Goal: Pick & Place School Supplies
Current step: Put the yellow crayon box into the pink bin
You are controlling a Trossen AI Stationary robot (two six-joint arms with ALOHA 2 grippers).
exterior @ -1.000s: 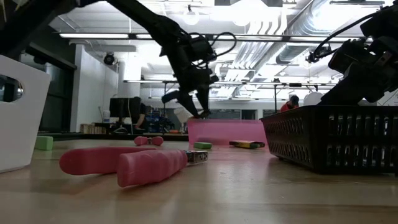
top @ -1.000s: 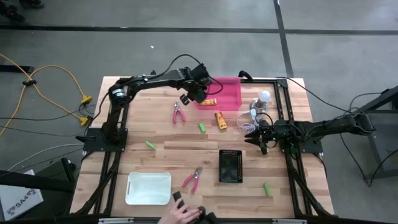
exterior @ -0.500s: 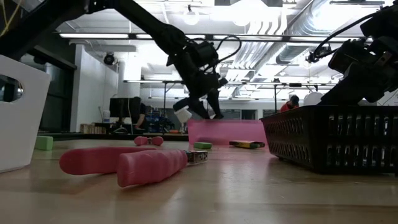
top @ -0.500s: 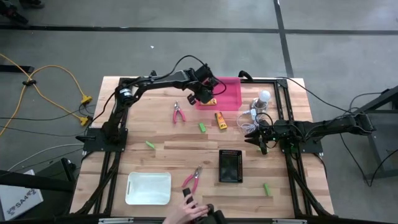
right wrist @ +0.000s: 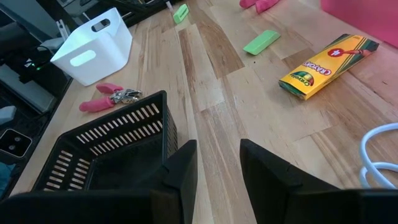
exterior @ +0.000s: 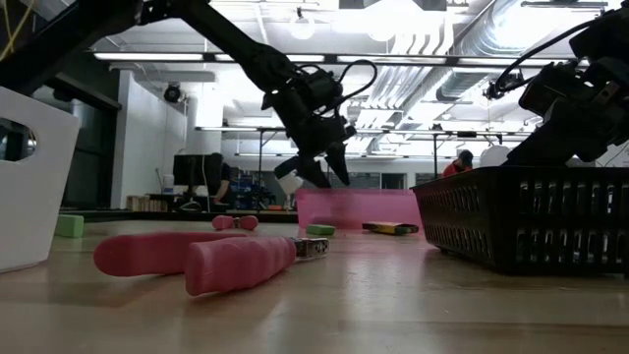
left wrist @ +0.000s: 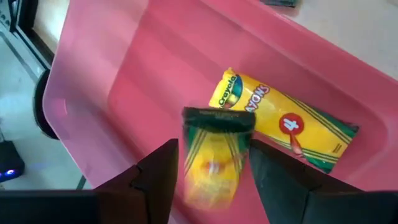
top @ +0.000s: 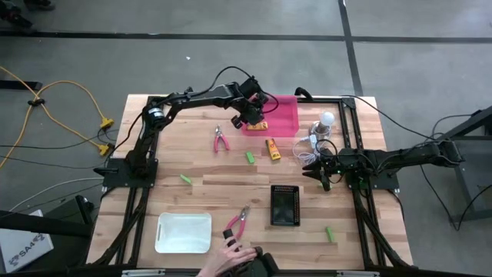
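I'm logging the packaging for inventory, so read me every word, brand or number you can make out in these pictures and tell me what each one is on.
"Crayola": crayon box lying in the pink bin.
"CRAYONS": same box.
"4": same box, in a red circle.
"4": crayon box on the table; its other lettering is too small to read.
Box falling between the left tool's open fingers: print too blurred to read.
Lettering on the white panel at the floor corner: too small to read.

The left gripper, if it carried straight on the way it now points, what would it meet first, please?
Probably the crayon box falling just ahead of the left gripper; the open fingers flank it without visibly touching. Past it lie a second crayon box and the pink bin floor.
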